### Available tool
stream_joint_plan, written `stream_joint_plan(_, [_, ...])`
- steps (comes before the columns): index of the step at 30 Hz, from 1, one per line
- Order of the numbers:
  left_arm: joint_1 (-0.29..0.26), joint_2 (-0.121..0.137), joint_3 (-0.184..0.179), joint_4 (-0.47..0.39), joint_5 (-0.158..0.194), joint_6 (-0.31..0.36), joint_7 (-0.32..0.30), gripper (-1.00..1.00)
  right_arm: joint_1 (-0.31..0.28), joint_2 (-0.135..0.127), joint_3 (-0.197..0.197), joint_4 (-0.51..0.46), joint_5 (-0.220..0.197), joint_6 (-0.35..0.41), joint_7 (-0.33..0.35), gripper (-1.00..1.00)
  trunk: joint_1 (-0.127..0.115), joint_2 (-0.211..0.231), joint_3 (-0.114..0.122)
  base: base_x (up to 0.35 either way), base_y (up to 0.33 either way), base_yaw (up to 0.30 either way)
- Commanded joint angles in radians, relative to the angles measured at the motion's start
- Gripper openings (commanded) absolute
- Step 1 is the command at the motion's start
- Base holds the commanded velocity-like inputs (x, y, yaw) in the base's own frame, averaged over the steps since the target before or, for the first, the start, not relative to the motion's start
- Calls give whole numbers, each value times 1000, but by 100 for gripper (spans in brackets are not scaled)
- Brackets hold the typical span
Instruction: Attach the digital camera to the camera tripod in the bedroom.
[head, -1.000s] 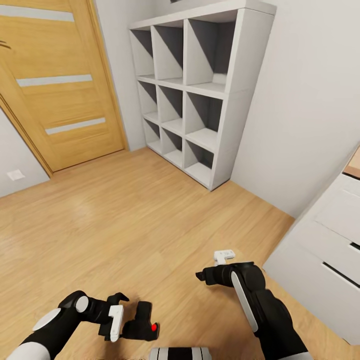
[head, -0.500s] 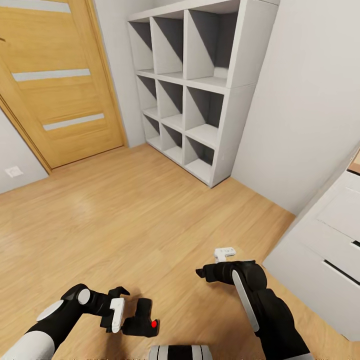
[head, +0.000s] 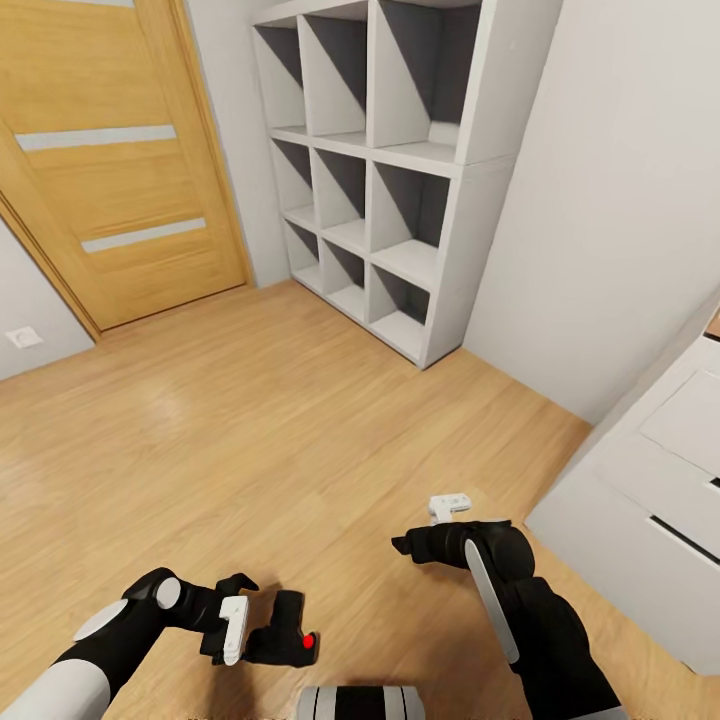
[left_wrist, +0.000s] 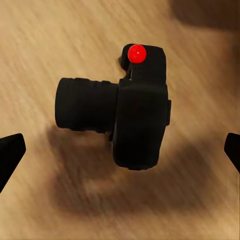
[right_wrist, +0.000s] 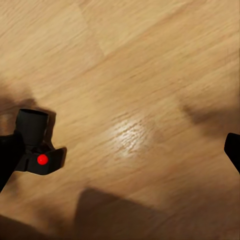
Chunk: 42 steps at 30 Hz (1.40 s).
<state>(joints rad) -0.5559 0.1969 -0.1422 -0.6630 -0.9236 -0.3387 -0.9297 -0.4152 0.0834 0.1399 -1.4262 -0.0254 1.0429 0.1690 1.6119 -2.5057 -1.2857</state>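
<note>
The digital camera (head: 285, 635) is small and black, with a red button on top. It sits low over the wood floor, lens pointing away from me. My left gripper (head: 245, 620) is right beside it, open. In the left wrist view the camera (left_wrist: 135, 110) lies between the two fingertips (left_wrist: 11, 152), which stand far apart and touch nothing. My right gripper (head: 402, 547) hangs open over bare floor to the camera's right; its wrist view catches the camera (right_wrist: 35, 145) and both fingertips (right_wrist: 233, 149). The camera tripod is out of view.
An oak door (head: 110, 160) stands at the back left, with a wall socket (head: 22, 337) beside it. A white cube shelf (head: 400, 170) stands against the far wall. A white drawer cabinet (head: 650, 500) is close on my right. Open wood floor (head: 250, 420) lies ahead.
The whole picture has slid slightly upward and the shelf looms a bit larger, so the head camera moved. Both grippers and the digital camera keep their places relative to each other.
</note>
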Motion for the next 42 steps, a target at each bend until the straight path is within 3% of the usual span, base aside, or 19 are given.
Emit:
stream_joint_plan(1, [0,1,-3,-1,-5,-5,1,100,0,0,0,-1,-2,4,0,100,0,0,-2,0,0,0])
stream_joint_plan(20, [-3,2,-4,4,-6,-5,11,100,0,-1,0,-3,-2,4,0,100,0,0,-31,0,0,0])
stream_joint_plan(35, [-49,1,-6,72,-13,-7,45,100,0,-1,-3,-5,-2,4,0,100,0,0,-54,0,0,0])
stream_joint_plan(42, [-56,2,-7,80,-13,-8,53,100,8,-1,-2,-82,-1,4,0,100,0,0,-65,0,0,0])
